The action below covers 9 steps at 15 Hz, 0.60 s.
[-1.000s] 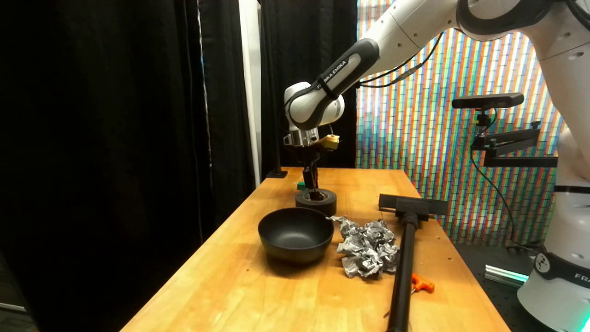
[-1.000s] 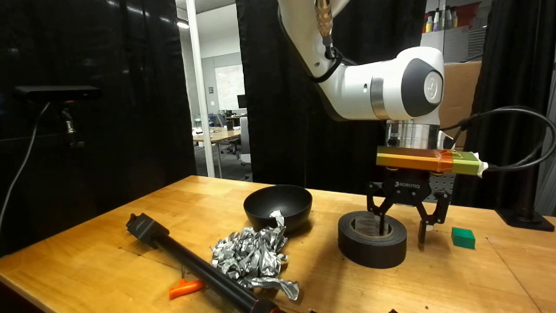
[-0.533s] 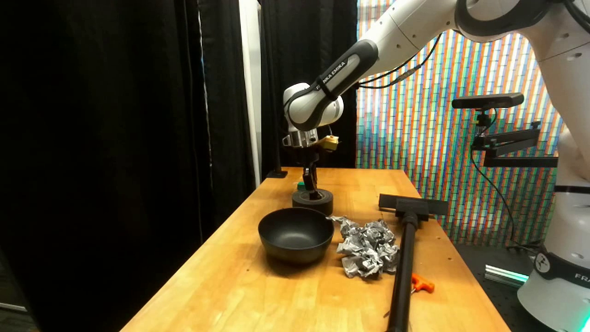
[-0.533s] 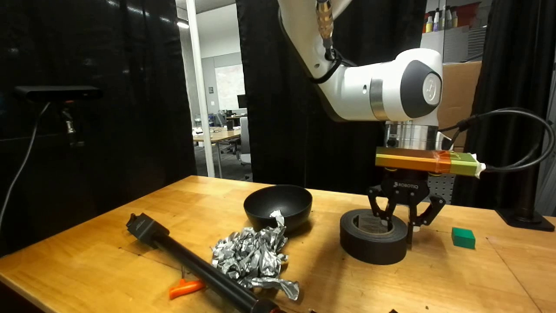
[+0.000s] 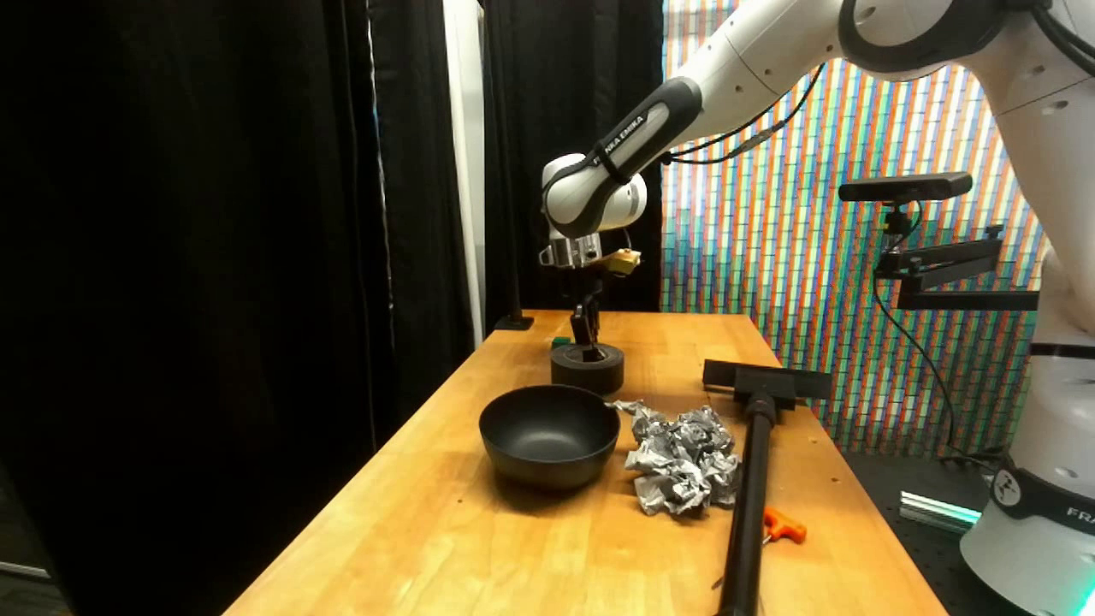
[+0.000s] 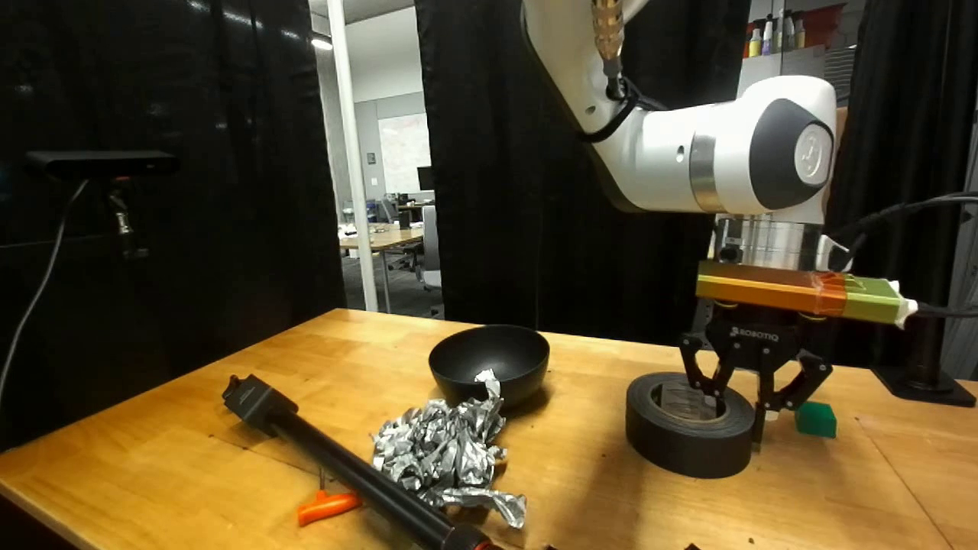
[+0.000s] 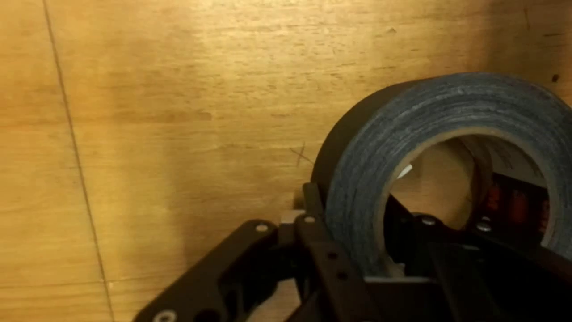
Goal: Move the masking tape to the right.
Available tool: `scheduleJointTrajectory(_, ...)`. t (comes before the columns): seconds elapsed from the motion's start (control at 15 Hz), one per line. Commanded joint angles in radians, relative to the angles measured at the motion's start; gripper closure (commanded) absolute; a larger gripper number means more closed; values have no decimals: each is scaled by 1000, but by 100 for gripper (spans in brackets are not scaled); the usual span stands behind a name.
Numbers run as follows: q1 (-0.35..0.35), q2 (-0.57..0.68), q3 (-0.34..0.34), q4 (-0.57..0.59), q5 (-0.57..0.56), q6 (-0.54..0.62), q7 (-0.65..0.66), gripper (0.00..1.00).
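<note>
The masking tape is a dark, thick roll with a tan inner core, seen in both exterior views and large at the right of the wrist view. My gripper comes down from above and is shut on the roll's wall. In the wrist view one finger presses along the outside of the roll, and the other sits inside the hole, its tip partly hidden by the rim. Whether the roll rests on the table or hangs slightly above it, I cannot tell.
A small green block stands just past the outer finger. Elsewhere on the table are a black bowl, crumpled foil, a long black pole with a flat head, and an orange-handled tool.
The jaws have closed from a wide stance onto the roll's wall. Over the last half second, gripper and tape have shifted together toward the green block.
</note>
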Motion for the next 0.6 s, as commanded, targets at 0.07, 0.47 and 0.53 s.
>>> scheduleJointTrajectory(0.07, -60, 12, -23, 22, 44, -3, 4, 92)
scheduleJointTrajectory(0.47, -118, 7, -61, 15, 52, -5, 18, 92)
scheduleJointTrajectory(0.53, -126, 6, -68, 15, 51, -5, 22, 92)
